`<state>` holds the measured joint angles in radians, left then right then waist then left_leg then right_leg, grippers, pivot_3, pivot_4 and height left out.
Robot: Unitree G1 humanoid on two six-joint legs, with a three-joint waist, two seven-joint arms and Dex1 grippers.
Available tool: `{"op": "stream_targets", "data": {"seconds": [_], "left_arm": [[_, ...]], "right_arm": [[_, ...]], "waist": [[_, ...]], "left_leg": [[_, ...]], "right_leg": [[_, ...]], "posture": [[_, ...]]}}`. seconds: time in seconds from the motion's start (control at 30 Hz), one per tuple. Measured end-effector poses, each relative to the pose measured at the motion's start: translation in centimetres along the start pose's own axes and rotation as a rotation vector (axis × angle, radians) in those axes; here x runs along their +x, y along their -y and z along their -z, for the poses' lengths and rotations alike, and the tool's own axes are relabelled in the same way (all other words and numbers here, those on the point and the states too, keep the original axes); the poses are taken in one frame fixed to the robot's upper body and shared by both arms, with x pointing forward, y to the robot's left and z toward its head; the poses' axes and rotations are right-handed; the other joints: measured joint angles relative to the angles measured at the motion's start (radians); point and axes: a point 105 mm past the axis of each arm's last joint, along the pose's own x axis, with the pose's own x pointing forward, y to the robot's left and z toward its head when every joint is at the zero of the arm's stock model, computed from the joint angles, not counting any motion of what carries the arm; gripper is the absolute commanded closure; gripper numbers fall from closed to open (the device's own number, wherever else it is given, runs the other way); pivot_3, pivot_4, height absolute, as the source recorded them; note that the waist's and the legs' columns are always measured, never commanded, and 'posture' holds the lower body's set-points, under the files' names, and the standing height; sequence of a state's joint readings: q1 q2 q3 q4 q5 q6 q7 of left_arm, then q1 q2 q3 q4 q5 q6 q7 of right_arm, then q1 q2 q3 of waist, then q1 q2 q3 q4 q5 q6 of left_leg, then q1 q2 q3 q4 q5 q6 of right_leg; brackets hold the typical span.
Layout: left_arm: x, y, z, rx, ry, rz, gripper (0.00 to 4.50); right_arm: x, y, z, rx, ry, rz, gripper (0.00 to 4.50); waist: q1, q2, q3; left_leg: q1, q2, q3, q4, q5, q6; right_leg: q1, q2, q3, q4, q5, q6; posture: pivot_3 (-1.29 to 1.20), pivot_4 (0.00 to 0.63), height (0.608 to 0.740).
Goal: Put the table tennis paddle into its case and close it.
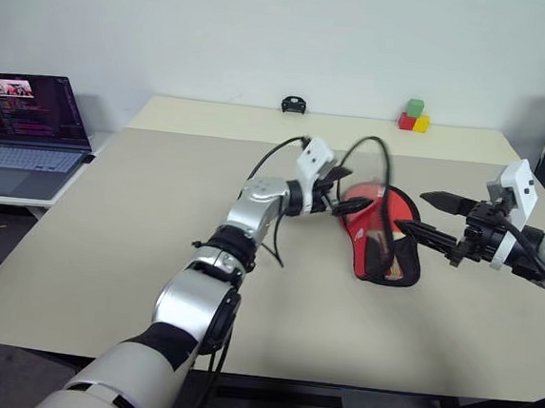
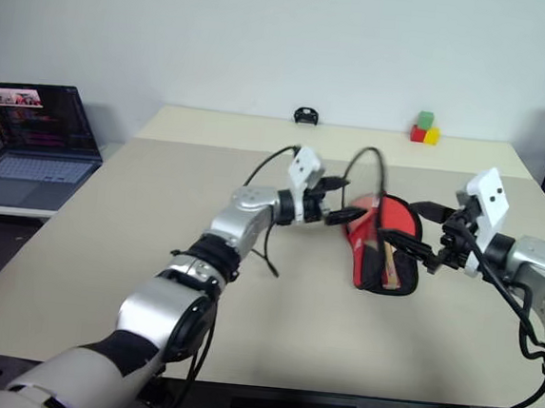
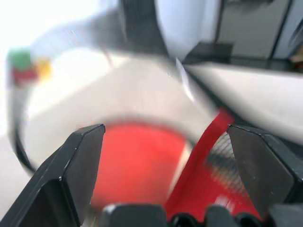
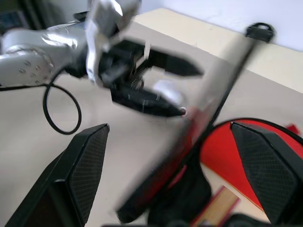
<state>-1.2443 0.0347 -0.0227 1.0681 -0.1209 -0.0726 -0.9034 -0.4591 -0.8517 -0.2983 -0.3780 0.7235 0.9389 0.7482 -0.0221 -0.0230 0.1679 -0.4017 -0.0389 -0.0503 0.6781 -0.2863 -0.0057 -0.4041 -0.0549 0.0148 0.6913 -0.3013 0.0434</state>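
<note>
Red fabric case (image 1: 384,235), wooden-handled paddle (image 2: 384,255) inside, lies between spread left gripper (image 1: 350,194) and spread right gripper (image 1: 431,218); left nearer.

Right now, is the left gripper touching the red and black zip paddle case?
Cannot tell. In the left eye view the open left gripper overlaps the red and black zip paddle case's far edge; neither contact nor a gap shows plainly.
</note>
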Motion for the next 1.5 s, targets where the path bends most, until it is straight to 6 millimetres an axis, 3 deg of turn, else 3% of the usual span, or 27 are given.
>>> {"op": "stream_targets", "data": {"seconds": [0.2, 0.3, 0.4, 0.6, 0.77, 1.0, 1.2, 1.5], "left_arm": [[0.9, 0.5, 1.7, -0.055, -0.020, -0.038, 0.00], [0.5, 0.2, 1.4, -0.044, 0.001, -0.035, 0.00], [-1.9, -0.2, 1.5, -0.007, 0.024, 0.019, 0.00], [-8.4, -0.5, 4.9, -0.028, -0.037, 0.037, 0.00], [-12.1, -0.6, 4.5, -0.011, -0.063, -0.026, 0.00], [-13.8, 0.3, 3.3, -0.012, -0.054, -0.082, 0.00], [-14.0, 0.2, 3.0, -0.013, -0.068, -0.106, 0.00], [-14.4, -0.1, 3.0, -0.008, -0.081, -0.121, 0.00]], "right_arm": [[-0.1, 0.4, 0.1, 0.006, -0.011, 0.033, 0.02], [-0.1, 0.7, 0.5, 0.021, -0.022, 0.065, 0.02], [0.4, 1.4, 1.6, 0.099, -0.025, 0.094, 0.02], [1.4, 4.2, 4.4, 0.199, -0.120, 0.190, 0.02], [2.5, 6.7, 7.9, 0.258, -0.225, 0.282, 0.02], [4.0, 10.0, 10.6, 0.311, -0.280, 0.391, 0.02], [5.1, 10.7, 13.4, 0.345, -0.341, 0.389, 0.02], [6.0, 10.9, 13.5, 0.346, -0.341, 0.348, 0.02]], "waist": [[-0.005, 0.000, 0.000], [-0.005, 0.000, 0.000], [-0.011, 0.000, 0.000], [-0.008, 0.000, 0.000], [-0.006, 0.000, 0.000], [-0.007, 0.000, 0.000], [-0.009, 0.000, 0.000], [-0.012, 0.000, 0.000]], "left_leg": [[0.001, 0.000, 0.000, 0.001, 0.000, 0.000], [0.001, 0.000, 0.000, 0.001, 0.000, 0.000], [0.002, 0.000, 0.001, 0.000, 0.000, 0.000], [0.001, 0.001, 0.000, 0.001, 0.001, 0.000], [0.001, 0.000, 0.000, 0.002, 0.001, 0.000], [0.001, 0.001, 0.000, 0.002, 0.001, -0.001], [0.001, 0.001, 0.001, 0.002, 0.003, -0.004], [0.002, 0.001, 0.001, 0.002, 0.003, -0.004]], "right_leg": [[0.000, 0.000, 0.000, 0.002, 0.000, 0.000], [0.000, 0.000, 0.000, 0.003, 0.000, 0.000], [-0.001, 0.000, 0.001, 0.004, 0.000, 0.000], [-0.001, 0.000, 0.003, 0.004, 0.000, 0.000], [-0.001, -0.001, 0.003, 0.004, 0.000, 0.000], [-0.001, -0.001, 0.003, 0.005, 0.000, 0.000], [-0.001, 0.000, 0.003, 0.005, 0.000, 0.000], [-0.001, 0.000, 0.003, 0.005, 0.000, 0.000]], "posture": [[0.00, 0.150, 0.740], [0.00, 0.150, 0.740], [0.00, 0.150, 0.740], [0.00, 0.150, 0.740], [0.00, 0.150, 0.740], [0.00, 0.150, 0.740], [0.00, 0.150, 0.740], [0.00, 0.150, 0.740]]}}
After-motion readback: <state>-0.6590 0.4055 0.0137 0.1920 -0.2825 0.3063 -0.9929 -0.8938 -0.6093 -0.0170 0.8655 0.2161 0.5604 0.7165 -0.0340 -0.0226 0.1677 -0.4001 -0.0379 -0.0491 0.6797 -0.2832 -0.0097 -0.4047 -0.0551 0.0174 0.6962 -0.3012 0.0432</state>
